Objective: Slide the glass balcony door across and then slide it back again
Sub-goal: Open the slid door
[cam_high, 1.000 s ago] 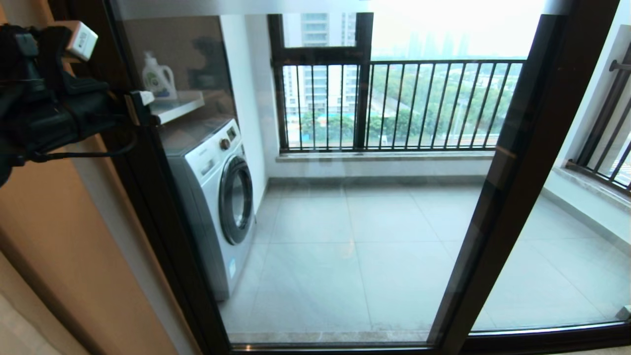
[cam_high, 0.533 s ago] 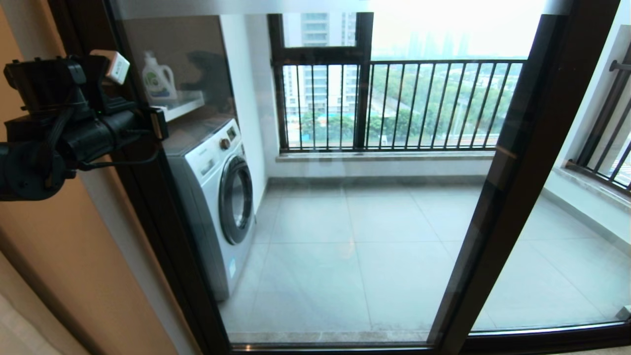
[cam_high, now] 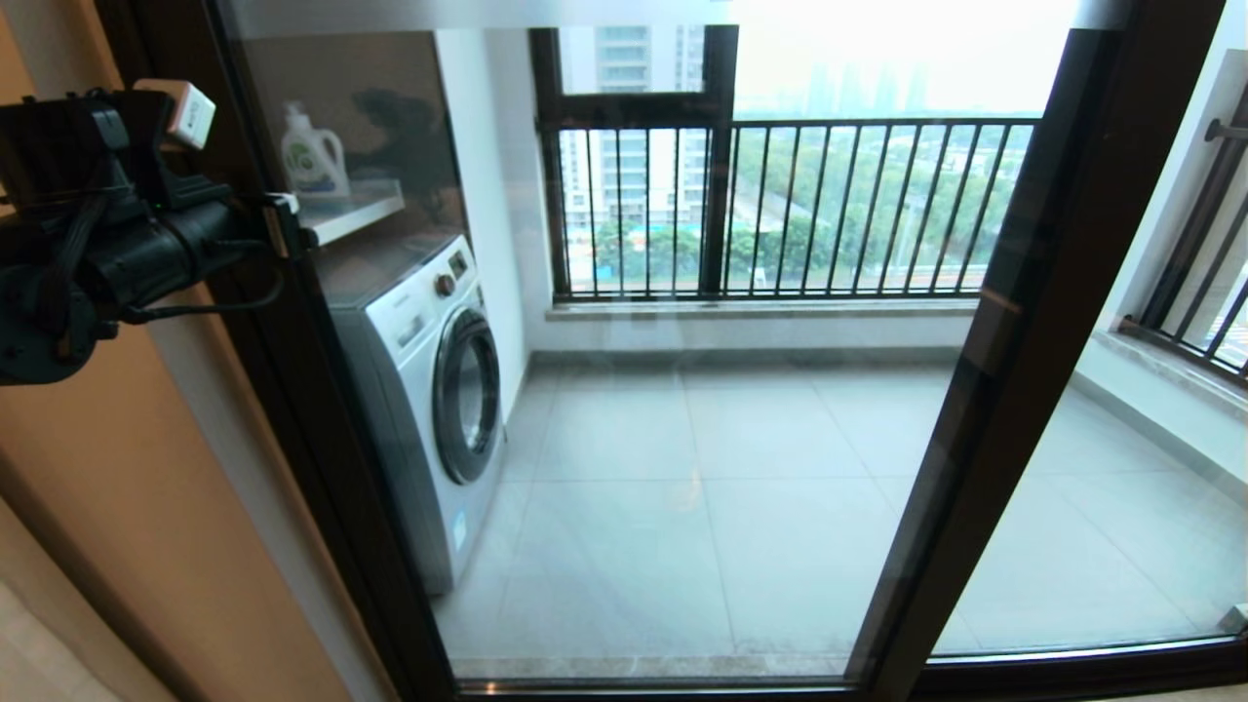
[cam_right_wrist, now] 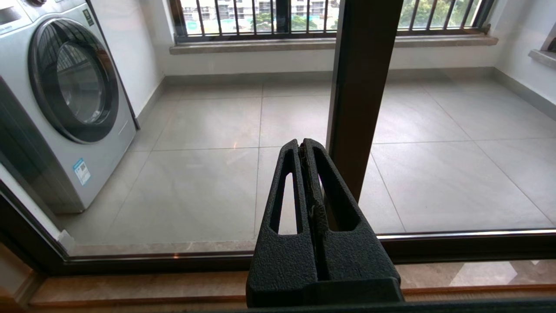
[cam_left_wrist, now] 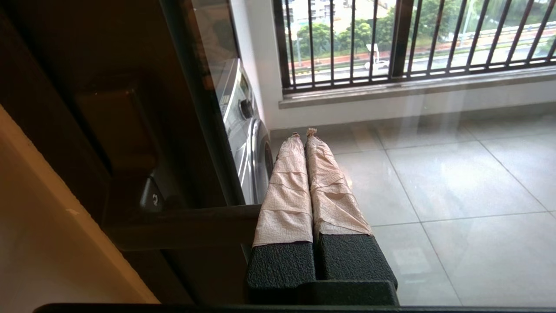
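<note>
The glass balcony door (cam_high: 682,409) fills the middle of the head view, its dark left stile (cam_high: 292,390) running down beside the tan wall. My left gripper (cam_high: 283,216) is raised at the upper left, its tips against that stile. In the left wrist view its taped fingers (cam_left_wrist: 286,187) lie pressed together with nothing between them, in front of the pane. The dark bar handle (cam_left_wrist: 186,222) runs up to their side and passes behind them. My right gripper (cam_right_wrist: 302,141) hangs low in front of the door's other stile (cam_right_wrist: 360,87), shut and empty; it is out of the head view.
Behind the glass stand a washing machine (cam_high: 429,390), a shelf with a detergent bottle (cam_high: 312,156) and the railed outer window (cam_high: 780,205). A second dark-framed glass panel (cam_high: 1102,507) is on the right. The floor track (cam_right_wrist: 173,261) runs below.
My left gripper swung right and down along the stile half a second ago, then came back up and left. The door frame stands where it was.
</note>
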You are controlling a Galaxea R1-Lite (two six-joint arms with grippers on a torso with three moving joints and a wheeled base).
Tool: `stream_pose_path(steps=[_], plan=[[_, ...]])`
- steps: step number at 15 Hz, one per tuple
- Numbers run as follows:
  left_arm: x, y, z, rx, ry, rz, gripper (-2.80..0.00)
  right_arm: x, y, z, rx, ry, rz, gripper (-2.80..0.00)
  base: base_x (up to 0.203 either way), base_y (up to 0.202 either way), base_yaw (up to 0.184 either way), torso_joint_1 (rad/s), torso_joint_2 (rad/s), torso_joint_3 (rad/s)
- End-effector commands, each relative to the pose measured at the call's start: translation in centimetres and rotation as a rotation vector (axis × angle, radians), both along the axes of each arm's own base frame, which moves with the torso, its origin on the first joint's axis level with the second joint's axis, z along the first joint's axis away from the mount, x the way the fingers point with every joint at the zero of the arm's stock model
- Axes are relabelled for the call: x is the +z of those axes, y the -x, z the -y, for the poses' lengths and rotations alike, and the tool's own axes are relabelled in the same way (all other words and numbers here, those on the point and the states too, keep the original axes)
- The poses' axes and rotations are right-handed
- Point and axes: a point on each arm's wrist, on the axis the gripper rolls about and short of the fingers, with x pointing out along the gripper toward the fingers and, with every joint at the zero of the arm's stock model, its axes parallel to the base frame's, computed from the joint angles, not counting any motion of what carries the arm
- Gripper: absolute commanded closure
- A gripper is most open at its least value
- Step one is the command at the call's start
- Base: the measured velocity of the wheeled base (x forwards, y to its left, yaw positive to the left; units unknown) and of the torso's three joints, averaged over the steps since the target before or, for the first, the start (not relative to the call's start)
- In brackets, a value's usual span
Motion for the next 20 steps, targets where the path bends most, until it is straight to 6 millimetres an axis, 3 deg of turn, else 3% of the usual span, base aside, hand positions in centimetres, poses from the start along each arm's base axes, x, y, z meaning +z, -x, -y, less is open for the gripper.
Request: stream_pose_path(steps=[1,8,11,20], plan=[[0.0,0.1,-0.1,0.002,0.000,0.000,0.00,-0.1,0.0,0.0,0.001,0.001,-0.005,0.00,0.000,0.000,0.000,0.000,0.00,0.000],[-3.3,-0.4,-0.1,0.001,0.005,-0.101,0.00,-0.1,0.0,0.0,0.001,0.001,-0.005,0.00,0.000,0.000,0.000,0.000,0.00,0.000],[-5.7,0.0,-0.1,0.002,0.006,-0.169,0.00,-0.1,0.0,0.0,-0.001,0.001,-0.005,0.00,0.000,0.000,0.000,0.000,0.00,0.000],[-6.3,0.3,-1.2,0.033,0.001,-0.125,0.00,-0.1,0.0,0.0,0.001,0.001,-0.005,0.00,0.000,0.000,0.000,0.000,0.00,0.000]])
